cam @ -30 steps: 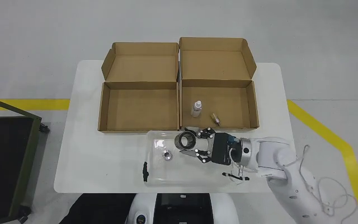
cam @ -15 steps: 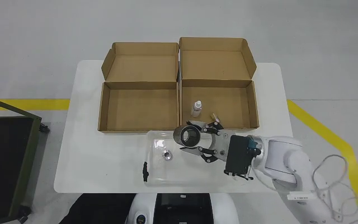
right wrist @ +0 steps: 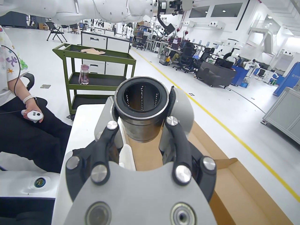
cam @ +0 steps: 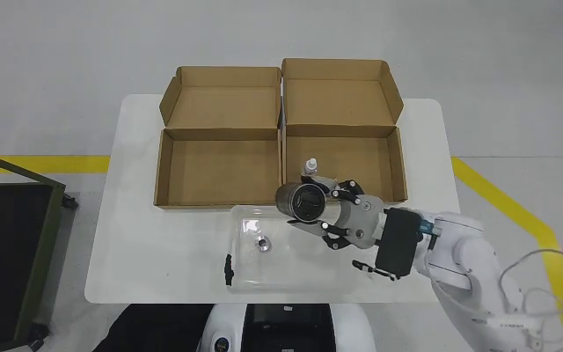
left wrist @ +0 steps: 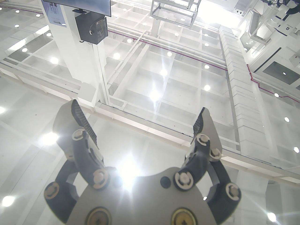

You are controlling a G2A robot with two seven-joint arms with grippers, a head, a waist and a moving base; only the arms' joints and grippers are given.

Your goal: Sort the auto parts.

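Right wrist view: the right hand [right wrist: 142, 107] clamps a dark metal cylindrical bearing [right wrist: 140, 120], hollow, black-rimmed, ball rows inside.

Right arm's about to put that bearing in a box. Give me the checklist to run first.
1. Grip: right end effector shut on the linear bearing, a finger on either side: ok.
2. Right cardboard box lid folded back, floor exposed: ok.
3. Drop spot: small white bottle sits in that box right beside the bearing: not ok here; shift toward bare floor.
4. Bearing's height over the box's front wall: well clear: ok.
5. Left end effector open, pointing at the ceiling, holding nothing: ok.
6. Small metal part lies in the clear tray, apart from the arm: ok.
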